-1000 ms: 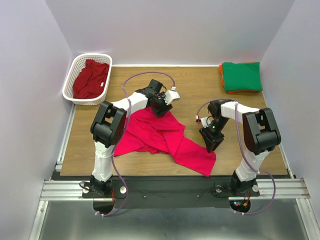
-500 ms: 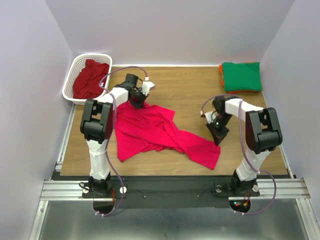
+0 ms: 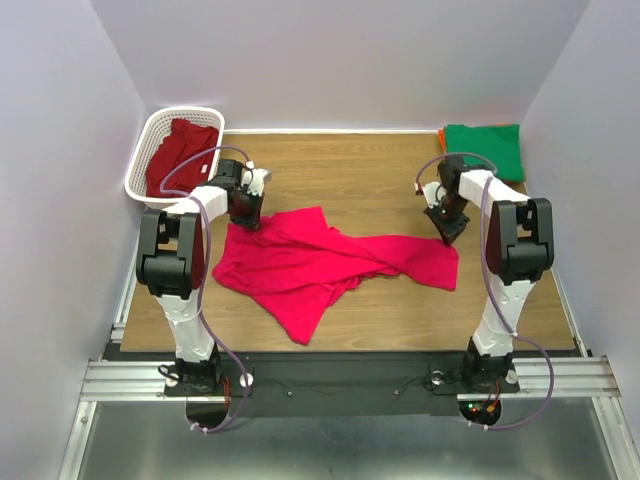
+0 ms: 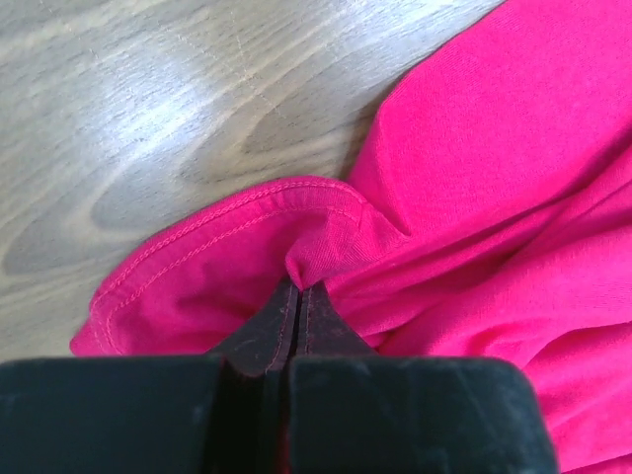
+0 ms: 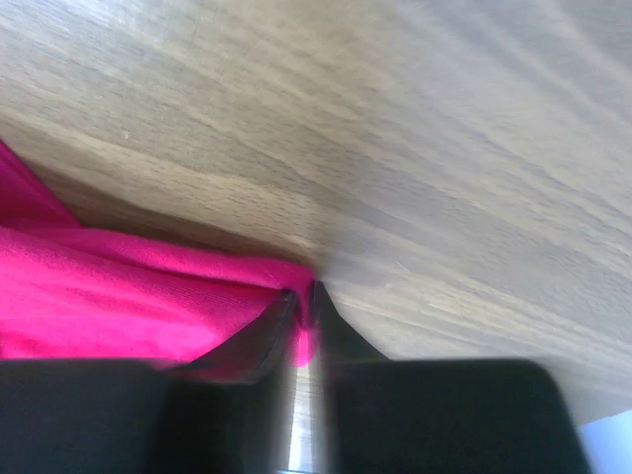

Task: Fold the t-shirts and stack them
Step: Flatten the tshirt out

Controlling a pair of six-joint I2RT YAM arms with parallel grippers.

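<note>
The pink shirt is spread, rumpled, across the middle of the wooden table, drawn out between the two arms. Its far left corner is pinched by the left claw; in the left wrist view the fingers are pressed together on a gathered fold of hemmed cloth. Its right end is gripped by the right claw, whose fingers are seen nearly closed with a thin edge of pink cloth caught between them, low over the wood. A white basket is set at the far left corner, near the left claw, and a dark red shirt is heaped inside it. At the far right corner a folded green shirt is laid on an orange shirt, of which only an edge is shown; the stack's near left corner is crossed by the right arm's cable.
</note>
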